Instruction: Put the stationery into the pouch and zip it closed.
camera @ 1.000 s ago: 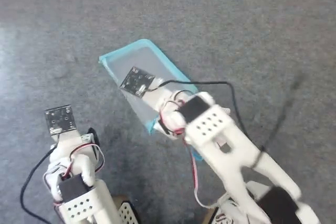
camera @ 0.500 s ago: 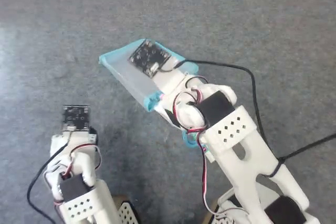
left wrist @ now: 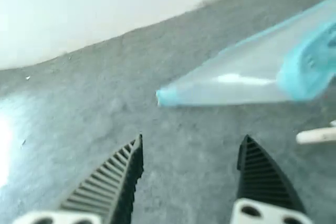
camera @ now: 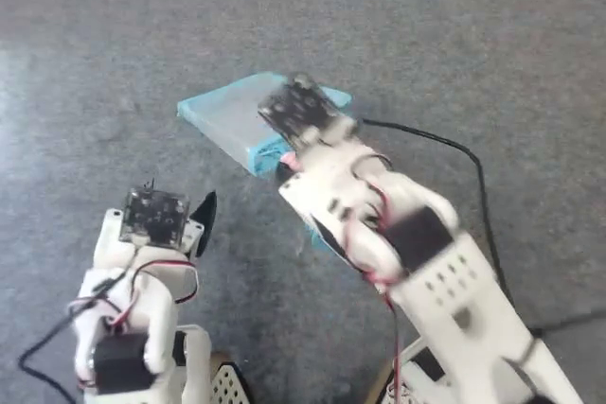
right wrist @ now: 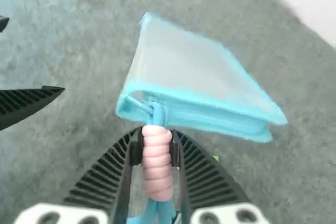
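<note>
While the right gripper (right wrist: pixel 156 136) pinches the pink pull (right wrist: pixel 156 161) of the pouch (right wrist: pixel 194 72), the left gripper (left wrist: pixel 192 144) hovers spread.

The right gripper (right wrist: pixel 155 136), clamped on the pink zip pull (right wrist: pixel 156 163), mostly rose, and the pouch (camera: pixel 227 118) outline shortened. The left gripper (left wrist: pixel 190 153) shifted right, toward the pouch.

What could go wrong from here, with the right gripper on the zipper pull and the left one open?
1. The right gripper is shut on the pink pull alone. Nothing pins the pouch, so pulling may drag the whole pouch rather than zip it shut.
2. The left gripper is open and apart from the pouch's near corner. If it closes in, it may nudge the pouch rather than catch it.
</note>
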Robot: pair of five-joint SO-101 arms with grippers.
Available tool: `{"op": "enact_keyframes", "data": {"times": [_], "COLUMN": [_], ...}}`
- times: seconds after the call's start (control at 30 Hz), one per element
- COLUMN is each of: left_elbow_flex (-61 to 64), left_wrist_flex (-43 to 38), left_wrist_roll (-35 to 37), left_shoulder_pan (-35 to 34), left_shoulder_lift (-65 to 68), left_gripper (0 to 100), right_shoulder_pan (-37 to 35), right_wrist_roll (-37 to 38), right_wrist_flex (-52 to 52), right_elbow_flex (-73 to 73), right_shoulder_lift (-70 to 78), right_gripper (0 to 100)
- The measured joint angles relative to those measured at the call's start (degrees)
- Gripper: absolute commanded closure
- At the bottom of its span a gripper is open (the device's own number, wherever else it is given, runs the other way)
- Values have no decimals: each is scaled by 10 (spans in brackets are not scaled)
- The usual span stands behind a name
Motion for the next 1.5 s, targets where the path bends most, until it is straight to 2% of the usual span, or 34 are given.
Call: {"op": "enact_keyframes", "data": {"times": [0.17,0.23,0.37,0.57,0.77,1.17,1.5], "left_elbow_flex": [-142,-170,-173,-77,-8,6,37], "left_wrist_flex": [0,0,11,12,7,4,-37], "left_wrist_roll": [68,87,100,104,103,101,101], "left_shoulder_pan": [46,66,113,157,159,159,159], "left_shoulder_lift": [185,212,189,74,-4,-10,-10], "left_gripper": [716,716,678,660,661,660,660], "right_shoulder_pan": [5,3,4,3,2,3,2], "right_wrist_roll": [-1,4,15,18,18,14,12], "right_wrist_flex": [-1,-1,-34,-62,-64,-37,-17], "right_elbow_flex": [31,56,118,131,129,81,46], "right_shoulder_lift": [-99,-113,-114,-105,-47,-17,-17], "right_gripper": [992,992,992,992,992,992,992]}}
